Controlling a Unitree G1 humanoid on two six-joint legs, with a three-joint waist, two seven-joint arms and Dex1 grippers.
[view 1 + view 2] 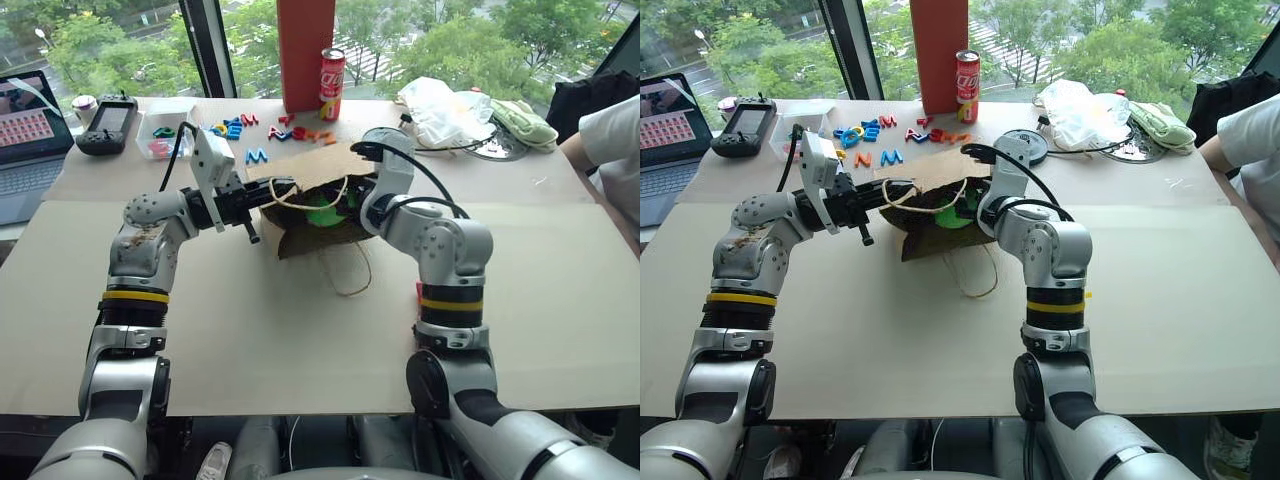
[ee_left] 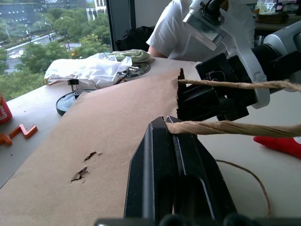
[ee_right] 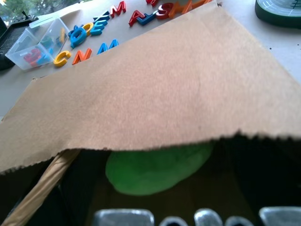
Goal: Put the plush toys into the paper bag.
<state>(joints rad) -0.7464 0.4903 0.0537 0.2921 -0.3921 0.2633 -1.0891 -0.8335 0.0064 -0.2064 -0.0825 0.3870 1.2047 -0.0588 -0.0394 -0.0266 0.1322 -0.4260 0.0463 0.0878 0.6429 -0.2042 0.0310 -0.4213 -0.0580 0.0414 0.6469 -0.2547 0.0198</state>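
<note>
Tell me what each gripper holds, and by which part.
The left gripper is shut on the paper bag, pinching its twine handle. The right gripper at the bag's mouth holds nothing.

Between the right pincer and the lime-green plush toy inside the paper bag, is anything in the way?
No. In the right wrist view the green plush toy lies just inside the paper bag, under its top wall, with only the dark open mouth between it and the right pincer.
</note>
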